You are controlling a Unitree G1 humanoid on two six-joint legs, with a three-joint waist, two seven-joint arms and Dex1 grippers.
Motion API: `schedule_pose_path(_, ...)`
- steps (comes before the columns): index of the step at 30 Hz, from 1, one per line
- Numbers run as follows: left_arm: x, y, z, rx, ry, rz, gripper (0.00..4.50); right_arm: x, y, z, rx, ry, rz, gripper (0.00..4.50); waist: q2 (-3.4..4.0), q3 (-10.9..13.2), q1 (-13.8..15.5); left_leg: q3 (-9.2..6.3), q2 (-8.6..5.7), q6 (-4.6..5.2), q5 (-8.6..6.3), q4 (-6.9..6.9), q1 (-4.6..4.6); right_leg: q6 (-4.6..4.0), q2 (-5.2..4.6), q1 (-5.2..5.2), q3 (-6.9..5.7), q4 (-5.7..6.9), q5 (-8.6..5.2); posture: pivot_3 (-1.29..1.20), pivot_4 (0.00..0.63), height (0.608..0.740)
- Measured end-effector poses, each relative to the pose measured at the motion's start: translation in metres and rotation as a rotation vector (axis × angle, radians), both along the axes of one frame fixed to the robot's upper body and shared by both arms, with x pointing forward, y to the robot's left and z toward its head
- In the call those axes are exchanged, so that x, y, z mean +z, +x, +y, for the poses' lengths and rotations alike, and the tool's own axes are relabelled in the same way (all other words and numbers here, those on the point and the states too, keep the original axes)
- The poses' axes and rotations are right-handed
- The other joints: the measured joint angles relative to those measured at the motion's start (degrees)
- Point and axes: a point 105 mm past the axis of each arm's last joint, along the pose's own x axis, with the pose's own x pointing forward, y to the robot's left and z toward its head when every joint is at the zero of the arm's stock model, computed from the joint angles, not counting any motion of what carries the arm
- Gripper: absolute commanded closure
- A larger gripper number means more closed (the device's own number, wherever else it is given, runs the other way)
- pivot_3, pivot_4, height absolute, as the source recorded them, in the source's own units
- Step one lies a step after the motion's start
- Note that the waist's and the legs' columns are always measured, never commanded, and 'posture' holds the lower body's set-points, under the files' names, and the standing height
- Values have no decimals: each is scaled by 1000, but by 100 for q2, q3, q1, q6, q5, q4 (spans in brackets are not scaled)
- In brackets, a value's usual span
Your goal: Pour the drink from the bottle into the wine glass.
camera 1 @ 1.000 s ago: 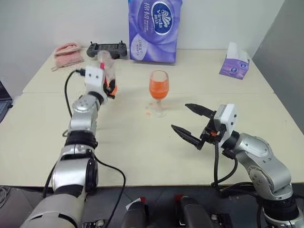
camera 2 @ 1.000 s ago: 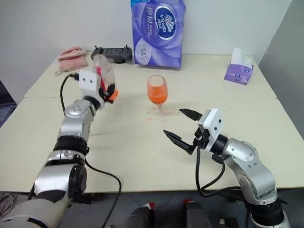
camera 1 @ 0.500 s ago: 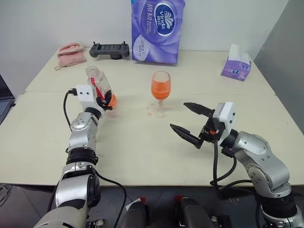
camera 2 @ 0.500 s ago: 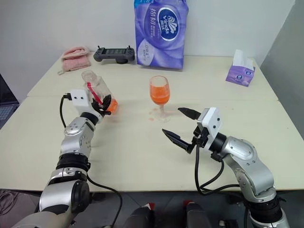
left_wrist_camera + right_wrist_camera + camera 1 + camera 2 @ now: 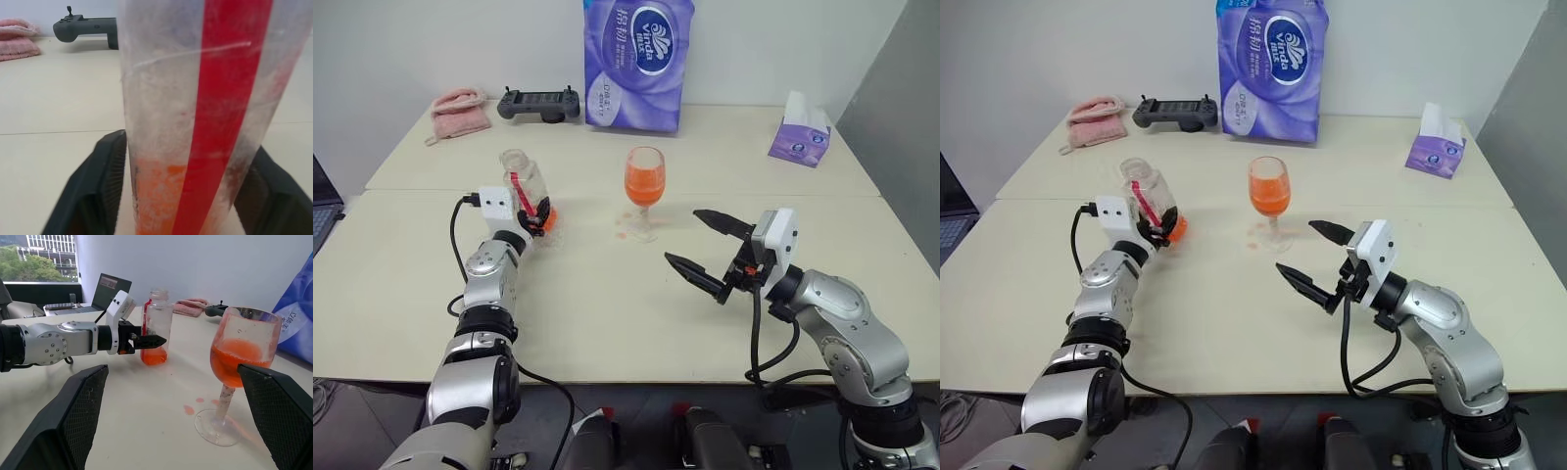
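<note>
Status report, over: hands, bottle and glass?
Left hand around the upright bottle on the table. Right hand open, empty. Glass about half full of drink; small spill by its foot. Nothing in the way.

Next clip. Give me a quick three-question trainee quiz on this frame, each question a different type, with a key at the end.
1. True or false: the wine glass holds orange-red drink.
2. The bottle stands: A) upright on the table, B) on its side, C) tipped over the glass.
3. Fill in: the right gripper is ____ and holds nothing.

Key: 1 true; 2 A, between the left gripper fingers; 3 open.
</note>
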Motion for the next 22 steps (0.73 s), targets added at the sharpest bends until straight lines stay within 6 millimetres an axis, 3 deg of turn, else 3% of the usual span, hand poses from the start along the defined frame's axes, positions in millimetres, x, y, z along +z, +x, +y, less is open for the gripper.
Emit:
schedule_pose_path(2,0,0,0,-1,0,3,27,0,0,0,-1,-1,0,0,0,0,0,0,0,0,0,0,0,0,0,0,0,0,0,0,150,740)
schedule_pose_path(10,-13,-10,-3,-24,43,52,27,-15,7,-9,-94,-80,21,0,1,0,-7,0,2,0,0,-1,0,0,0,0,10,1,0,0,150,740)
schedule_pose_path(17,-46,-65,-2,-15,126,179,27,-67,18,-51,-515,-102,247,0,-2,-13,-3,0,9,-14,7,-9,1,-1,-21,-3,21,-1,0,0,150,740)
schedule_pose_path(22,-32,-93,-24,-16,90,174,27,-79,21,-72,-777,-55,315,0,1,-23,40,-3,4,-1,0,-8,5,0,-26,4,17,-2,0,0,150,740)
